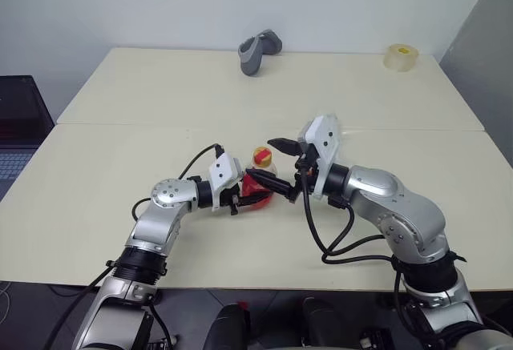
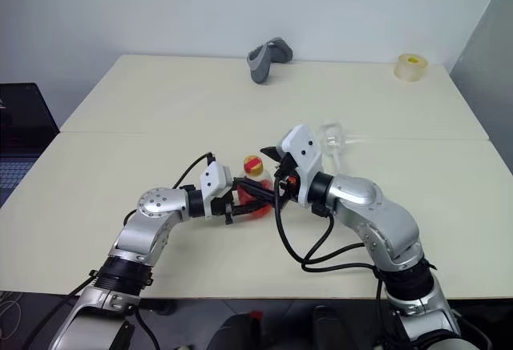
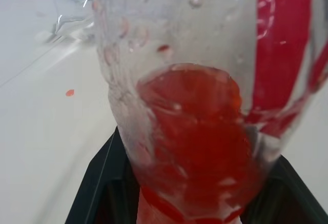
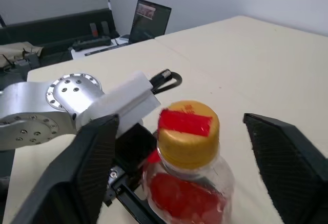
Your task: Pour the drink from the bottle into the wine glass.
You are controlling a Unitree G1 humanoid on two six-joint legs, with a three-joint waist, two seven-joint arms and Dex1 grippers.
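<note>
My left gripper (image 1: 255, 190) is shut on the lower body of the bottle (image 1: 262, 158), a small clear one with a yellow-and-red cap, which it holds just above the table (image 1: 120, 166). The red drink (image 3: 195, 131) fills the bottom of the bottle. My right gripper (image 1: 284, 168) is open at cap height, and in the right wrist view its fingers (image 4: 89, 167) stand on either side of the cap without touching it. The clear wine glass (image 2: 333, 137) is on the table just behind my right hand, partly hidden; I cannot tell whether it stands upright.
A grey handheld object (image 1: 258, 50) and a roll of clear tape (image 1: 400, 56) lie at the far edge of the table. A laptop (image 1: 20, 126) sits off the table's left side. A small red drop (image 3: 69, 93) marks the tabletop near the bottle.
</note>
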